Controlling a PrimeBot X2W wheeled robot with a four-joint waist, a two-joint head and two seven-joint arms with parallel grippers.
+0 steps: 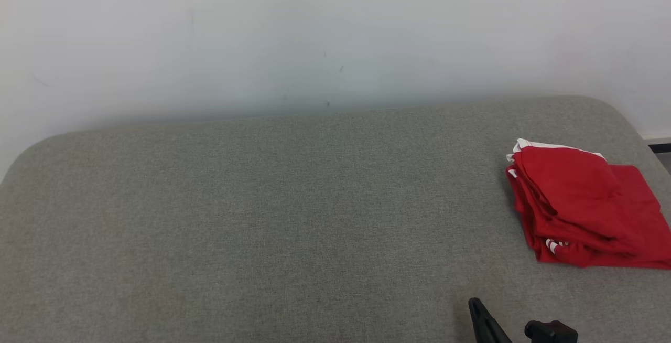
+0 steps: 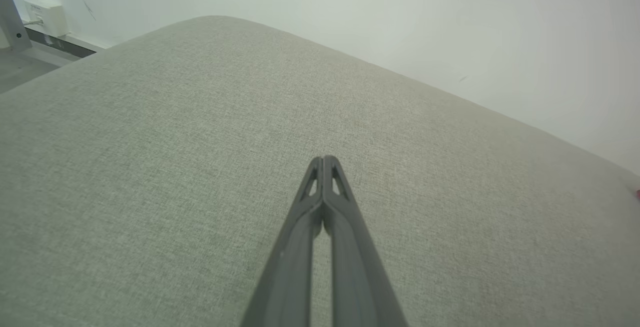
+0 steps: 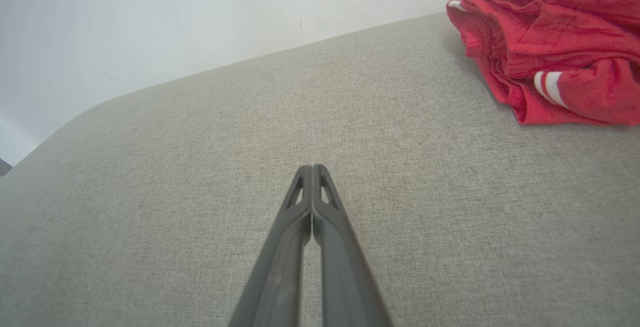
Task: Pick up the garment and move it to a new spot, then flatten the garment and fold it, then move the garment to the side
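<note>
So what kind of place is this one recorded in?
Probably a plain indoor test room rather than a home: a grey fabric-covered padded surface stands against a bare white wall, with a folded red garment on it and a small white wall box near the floor.

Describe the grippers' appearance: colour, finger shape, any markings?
The left gripper and right gripper look alike. Each has two long, matte dark grey fingers that taper to rounded tips, with a narrow triangular cut-out near each tip. The surfaces are plain and unmarked.
</note>
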